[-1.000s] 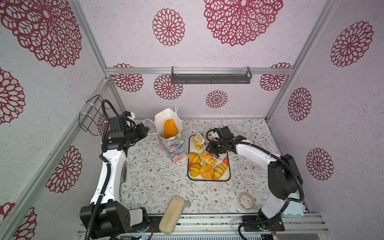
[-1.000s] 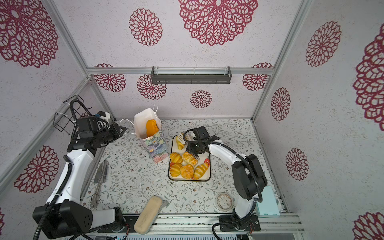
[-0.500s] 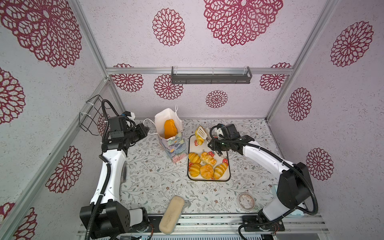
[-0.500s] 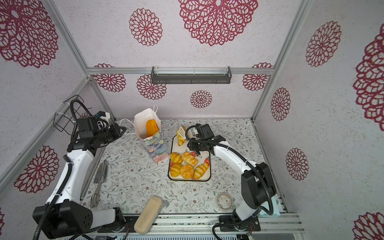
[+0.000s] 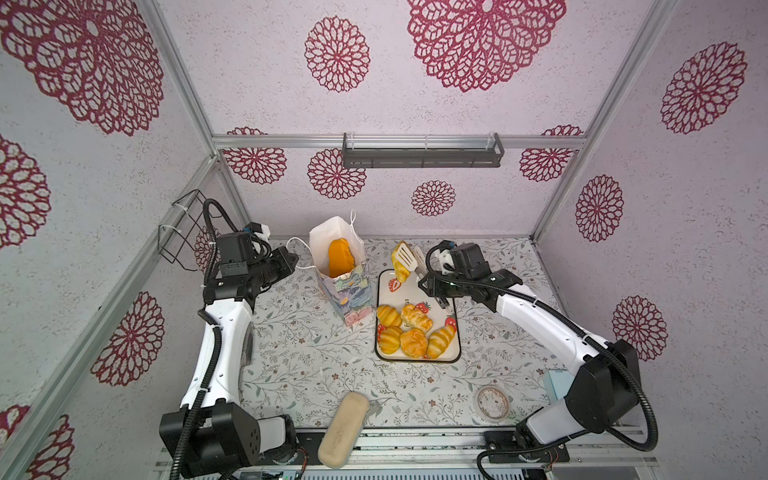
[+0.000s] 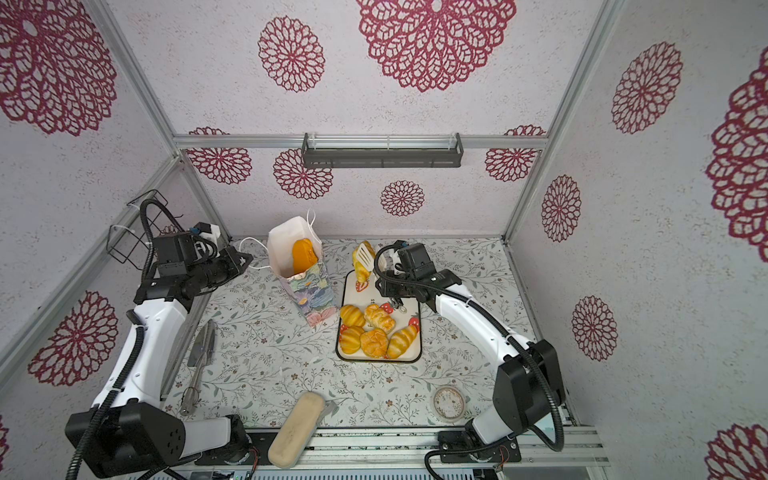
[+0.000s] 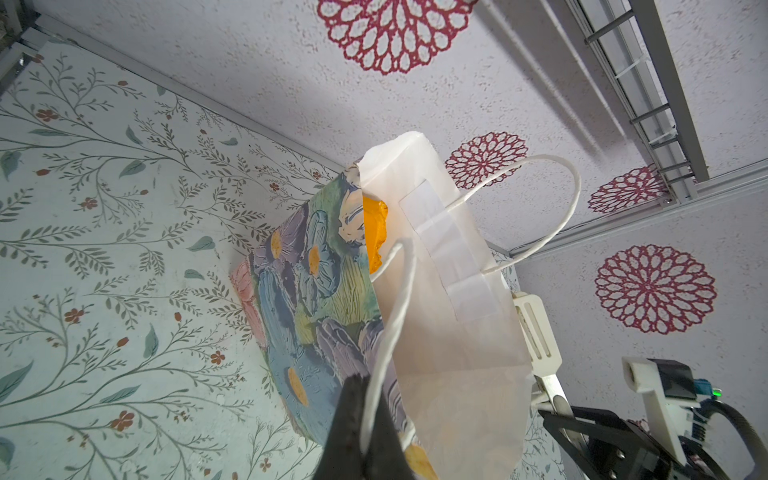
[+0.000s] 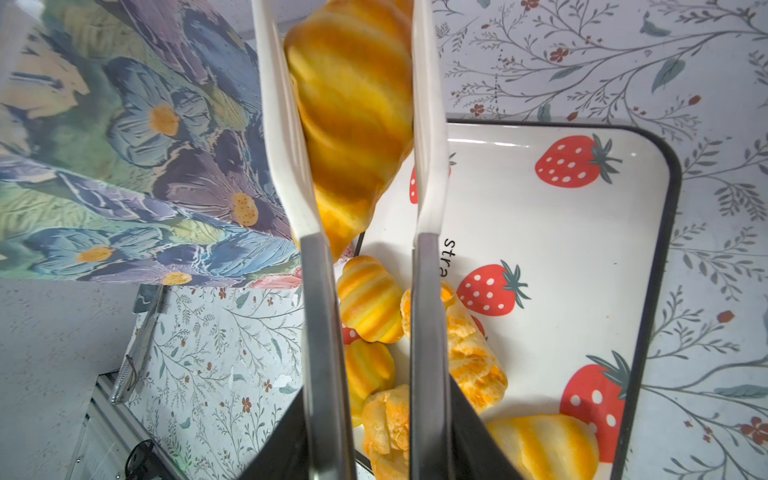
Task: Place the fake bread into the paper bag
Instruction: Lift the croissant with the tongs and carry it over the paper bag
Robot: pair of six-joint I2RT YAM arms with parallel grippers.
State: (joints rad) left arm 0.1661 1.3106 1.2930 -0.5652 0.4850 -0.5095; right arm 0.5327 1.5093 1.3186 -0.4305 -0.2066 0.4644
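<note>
The paper bag (image 5: 345, 286) (image 6: 309, 291) stands open at the back left of the tray, with one orange piece of fake bread (image 5: 340, 257) (image 7: 374, 232) inside. My left gripper (image 5: 291, 259) (image 7: 368, 419) is shut on the bag's white cord handle (image 7: 395, 311). My right gripper (image 5: 428, 282) (image 8: 374, 436) is shut on white-tipped metal tongs (image 5: 409, 259) (image 8: 428, 166). The tongs pinch a striped golden croissant (image 5: 402, 274) (image 8: 353, 104), raised over the tray's far end, just right of the bag's mouth. Several more pastries (image 5: 411, 332) (image 6: 374, 332) lie on the strawberry tray (image 5: 415, 286) (image 8: 582, 249).
A long pale beige block (image 5: 344, 428) lies at the front edge. A tape roll (image 5: 491, 401) sits front right, beside a light blue box (image 5: 557, 382). Metal utensils (image 6: 201, 357) lie by the left arm. A wire basket (image 5: 183, 232) hangs on the left wall.
My right arm has lifted the tongs and the croissant off the tray, up and slightly back beside the bag's mouth. The left arm and the bag have stayed still.
</note>
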